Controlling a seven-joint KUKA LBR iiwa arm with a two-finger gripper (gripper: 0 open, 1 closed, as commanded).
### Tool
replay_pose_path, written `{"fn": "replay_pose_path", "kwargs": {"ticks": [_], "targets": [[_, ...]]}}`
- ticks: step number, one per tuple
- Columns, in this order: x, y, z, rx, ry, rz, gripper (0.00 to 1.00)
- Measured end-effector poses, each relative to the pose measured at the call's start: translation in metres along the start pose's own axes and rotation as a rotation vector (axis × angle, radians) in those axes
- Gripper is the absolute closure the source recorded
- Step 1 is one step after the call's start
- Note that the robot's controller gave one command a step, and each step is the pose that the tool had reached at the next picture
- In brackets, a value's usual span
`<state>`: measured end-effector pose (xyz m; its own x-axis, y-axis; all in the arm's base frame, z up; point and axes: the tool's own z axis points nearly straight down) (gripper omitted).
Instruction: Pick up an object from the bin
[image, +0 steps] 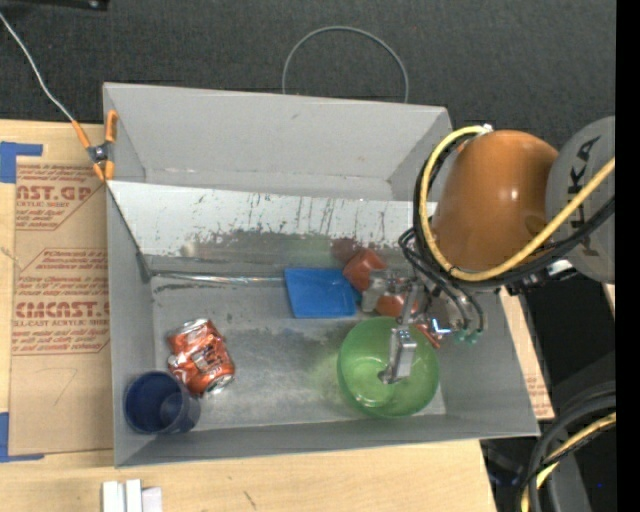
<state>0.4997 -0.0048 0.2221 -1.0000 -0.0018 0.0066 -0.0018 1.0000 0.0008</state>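
Low at the front right of the bin (270, 395), the gripper (397, 362) dips inside the green bowl (358, 388) (likely to catch its rim); whether it is spread or closed I cannot tell.

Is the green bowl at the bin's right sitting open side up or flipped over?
Open side up: the green bowl shows its rim and hollow inside, and the hand dips into it.

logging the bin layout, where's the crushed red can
In the camera view the crushed red can lies at the lower left of the bin, beside the dark blue cup in that corner and far left of the green bowl.
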Motion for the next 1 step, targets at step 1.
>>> {"fn": "replay_pose_path", "kwargs": {"ticks": [1], "targets": [[-0.0013, -0.0001, -0.0045, 0.000, -0.008, 0.000, 0.00]]}}
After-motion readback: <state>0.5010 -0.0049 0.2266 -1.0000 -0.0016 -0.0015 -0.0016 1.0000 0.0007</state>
